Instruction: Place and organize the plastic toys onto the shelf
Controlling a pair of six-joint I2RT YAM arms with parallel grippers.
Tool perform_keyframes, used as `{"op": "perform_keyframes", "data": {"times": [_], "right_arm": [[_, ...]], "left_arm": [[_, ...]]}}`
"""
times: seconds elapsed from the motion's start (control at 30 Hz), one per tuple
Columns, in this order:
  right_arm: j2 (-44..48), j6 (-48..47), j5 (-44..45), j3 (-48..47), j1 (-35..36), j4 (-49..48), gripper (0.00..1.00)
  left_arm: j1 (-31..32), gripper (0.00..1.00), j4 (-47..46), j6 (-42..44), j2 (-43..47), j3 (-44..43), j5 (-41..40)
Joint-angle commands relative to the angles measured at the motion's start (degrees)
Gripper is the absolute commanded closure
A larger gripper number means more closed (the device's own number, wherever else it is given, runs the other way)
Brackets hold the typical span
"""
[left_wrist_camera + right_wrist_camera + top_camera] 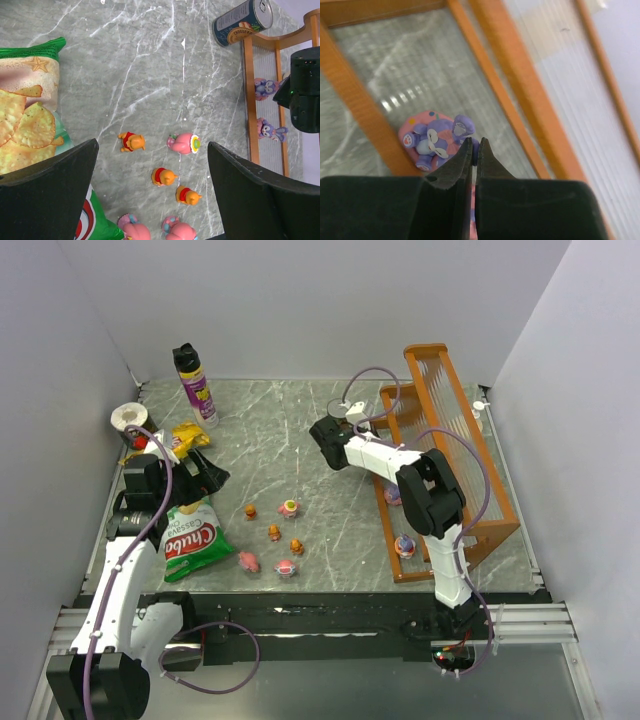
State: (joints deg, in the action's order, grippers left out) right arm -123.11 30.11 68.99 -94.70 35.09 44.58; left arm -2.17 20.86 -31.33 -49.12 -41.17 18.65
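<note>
Shelf: the orange-brown stepped rack [425, 352] fills the right side of the overhead view. Two purple toys [265, 87] already sit on its lowest step, close to the left rail.
Right gripper [475, 144]: it's down over that low step with its fingers pressed almost together, tips right at the side of a purple figure on a pink base [432, 140]. I can't tell whether it's nipping the figure or only brushing it. This looks like the setting-down step, so I'd want the base flat on the panel and a straight lift away, or the figure tips.
Left gripper [152, 145]: spread wide and hanging over the top end of the chip bag, with the loose toys in the middle of its own view, holding nothing. It looks ready for the next pick. It should come down around one toy only, because they sit close together.
Chip bag [190, 540]: green, lower left of the overhead view. The red lettering looks like "Chuba", with "CASSAVA" above it.
Spray can [195, 380]: upper left, with a purple label whose print is too small to read.
Drink can [243, 21]: top of the left wrist view, just beside the shelf's corner. The lettering starts "CROSS" and the rest is unclear.
Loose toys [273, 532]: six on the marble, low centre, three orange and three pink. Starting from the outer ones avoids knocking the neighbours.
</note>
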Motion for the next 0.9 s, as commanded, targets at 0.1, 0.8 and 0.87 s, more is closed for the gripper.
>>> {"op": "perform_keyframes", "data": {"times": [0.1,0.8,0.87], "right_arm": [[1.1,-9.4,-3.8,0.4,-0.3,-9.4,1.00],[-0.1,-2.7,-3.5,-1.5,-0.8,-3.3,0.70],[-0.3,-1.8,-3.3,-1.8,-0.8,-2.4,0.65]], "left_arm": [[-0.3,0.04,-1.3,-1.1,0.1,-2.1,0.9],[-0.3,0.03,-1.1,-1.0,-0.4,-2.2,0.8],[-0.4,0.04,-1.2,-1.0,-0.3,-2.2,0.8]]}}
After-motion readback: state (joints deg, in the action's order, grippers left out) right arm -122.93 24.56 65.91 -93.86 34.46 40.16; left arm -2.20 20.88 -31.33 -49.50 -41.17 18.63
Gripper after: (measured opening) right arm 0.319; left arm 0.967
